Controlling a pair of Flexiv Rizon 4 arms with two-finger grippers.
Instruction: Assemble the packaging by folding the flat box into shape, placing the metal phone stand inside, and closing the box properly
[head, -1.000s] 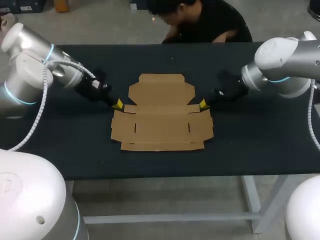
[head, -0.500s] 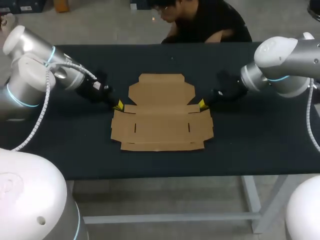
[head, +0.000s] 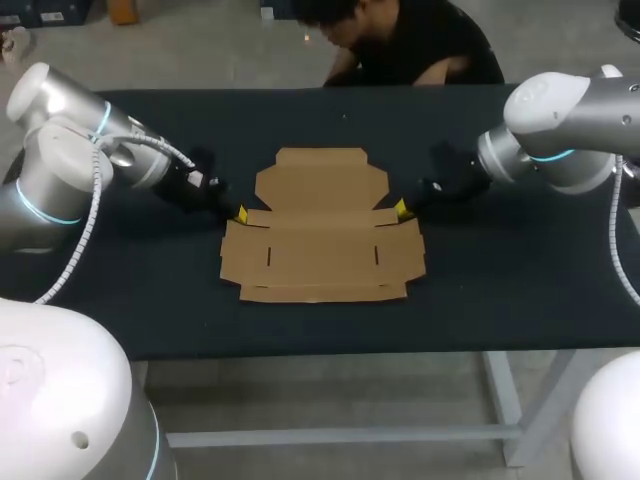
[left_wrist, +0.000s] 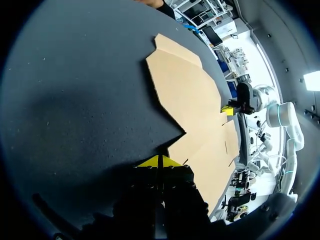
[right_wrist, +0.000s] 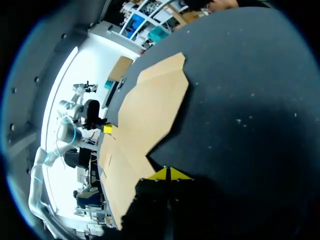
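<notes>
At the left, the left gripper (head: 239, 213) sat low over the black table top (head: 520, 280). Its yellow-tipped fingers were pressed together with nothing between them, and the tips were just beside the notch where the lid panel met the left side flap of the flat brown cardboard box blank (head: 322, 255). In the left wrist view the tips met at a thin seam, with the cardboard edge just ahead of them. I could not tell whether they touched it.

The blank lay unfolded in the middle of the table. Its lid panel pointed toward the far edge, its side flaps were spread out to either hand, and a narrow front strip faced the robot. It looked thin and light, so it was probably stiff across each panel but ready to bend along its scored lines. I judged that it would also slide on the cloth-like surface if pushed from one side only. The outer edges of the side flaps looked like the best places to take hold, or the two notches, where a fingertip could get under the sheet. The main obstacle was the table itself, since the sheet lay flush on it and left little room for a finger underneath.

At the right, the right gripper (head: 402, 208) mirrored the left. It was almost fully closed, and its tips were just beside the right-hand notch. With one arm at each side, pressure from both could keep the blank from skidding.

The metal phone stand appeared in none of the views.
</notes>
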